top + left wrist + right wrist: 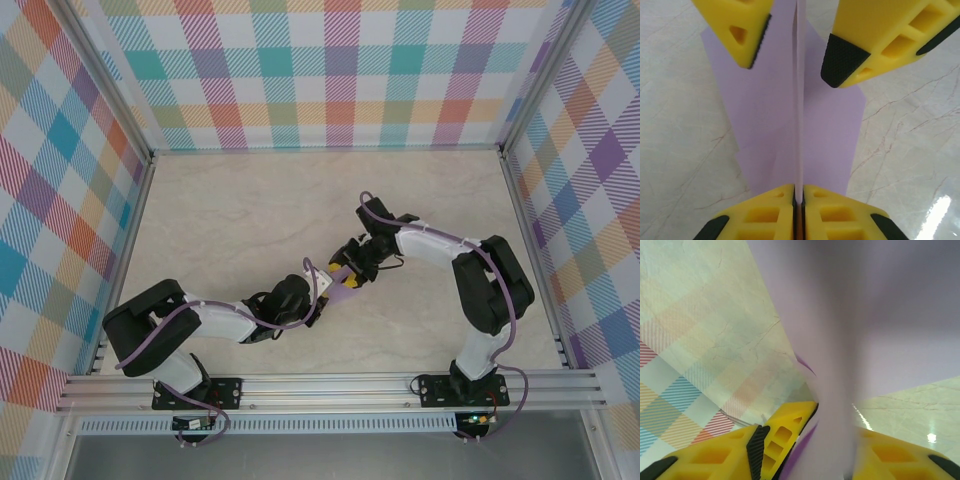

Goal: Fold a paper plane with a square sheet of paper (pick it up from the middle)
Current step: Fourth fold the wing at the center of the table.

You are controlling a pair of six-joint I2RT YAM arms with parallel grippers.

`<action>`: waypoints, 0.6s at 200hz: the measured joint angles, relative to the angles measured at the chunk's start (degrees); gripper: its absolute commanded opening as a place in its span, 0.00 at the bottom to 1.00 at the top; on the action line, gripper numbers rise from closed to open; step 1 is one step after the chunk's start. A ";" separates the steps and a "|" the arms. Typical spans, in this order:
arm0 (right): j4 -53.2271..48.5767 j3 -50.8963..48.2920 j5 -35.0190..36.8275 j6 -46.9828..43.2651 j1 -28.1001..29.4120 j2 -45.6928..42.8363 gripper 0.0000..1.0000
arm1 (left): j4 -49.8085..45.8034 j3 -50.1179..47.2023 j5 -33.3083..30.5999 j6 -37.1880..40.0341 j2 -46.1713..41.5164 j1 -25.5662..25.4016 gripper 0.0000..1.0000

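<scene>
Mid-fold, late stage by my read. The paper plane point(790, 125) sits near the middle of the table point(230, 210), lilac, with two flaps spread flat and a centre crease standing upright between them. My left gripper point(799, 207) is at 6 o'clock in the left wrist view, clenched on the near end of that upright crease, pads tight together with the paper edge pinched between. My right gripper point(795, 62) comes in from 12 o'clock in that view with its jaws parted, one finger on each side of the crease and neither touching it that I can see. In the top view the left gripper point(318, 287) is at about 8 o'clock of the plane point(345, 291) and the right gripper point(354, 270) at about 1 o'clock. The right wrist view is blurred, purple paper running down between my yellow fingers point(785, 432), so contact is unclear there. Step in hand looks like pressing the centre crease along its length. Next move calls for the right jaws to close square on the ridge while the left anchors, without tugging the thin sheet sideways or tearing it.
</scene>
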 measured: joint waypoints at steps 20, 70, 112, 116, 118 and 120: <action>-0.09 -0.42 0.22 -3.02 -0.85 -0.20 0.59 | -0.20 0.04 1.73 -1.73 0.00 0.00 0.11; 0.13 -5.09 3.80 -10.29 -3.26 -7.69 0.69 | -3.06 1.62 5.31 -8.59 -0.02 0.00 0.10; 3.30 -8.50 5.99 -15.30 -3.45 -13.81 0.70 | -5.42 3.21 6.82 -16.68 -0.02 0.00 0.10; 3.78 -8.98 5.99 -15.65 -3.43 -13.99 0.70 | -5.64 3.28 6.93 -17.44 -0.02 0.00 0.10; 3.98 -9.22 5.99 -15.85 -3.43 -14.03 0.70 | -5.86 3.32 7.04 -17.73 -0.02 0.00 0.10; 4.15 -9.46 5.99 -16.02 -3.43 -14.03 0.70 | -5.97 3.37 7.15 -18.14 -0.02 0.00 0.09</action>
